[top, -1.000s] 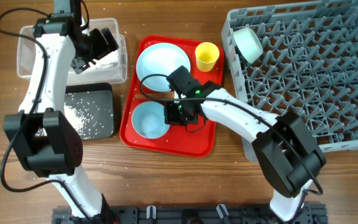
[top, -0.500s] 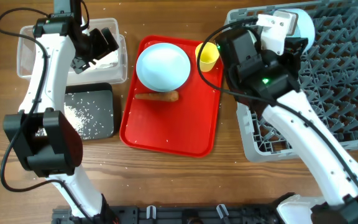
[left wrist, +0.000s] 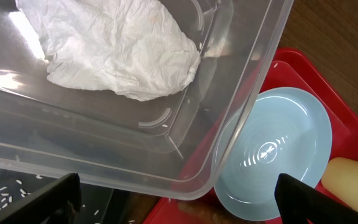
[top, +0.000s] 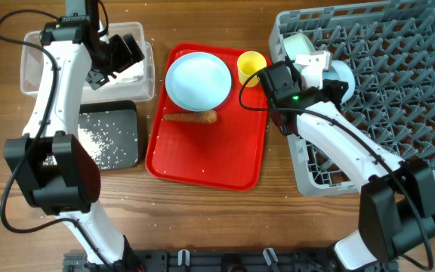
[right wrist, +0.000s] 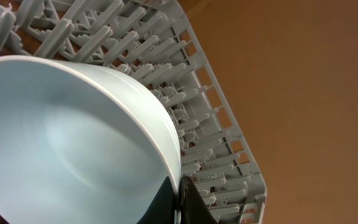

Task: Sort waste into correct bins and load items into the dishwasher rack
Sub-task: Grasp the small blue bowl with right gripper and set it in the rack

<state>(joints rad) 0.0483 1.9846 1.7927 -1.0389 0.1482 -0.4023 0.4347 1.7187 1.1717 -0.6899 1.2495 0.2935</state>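
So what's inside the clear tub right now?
A crumpled white napkin lies on the floor of the clear tub. The wrist view shows only that end; overhead, the left arm covers part of the tub, so anything under it is hidden.

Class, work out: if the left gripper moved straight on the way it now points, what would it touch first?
Probably the clear tub, near its corner. The left gripper is open, and the napkin lies further in, off that line. Depth is hard to judge.

Dense rack pegs (top: 399,83) beside blue bowl (top: 340,75)
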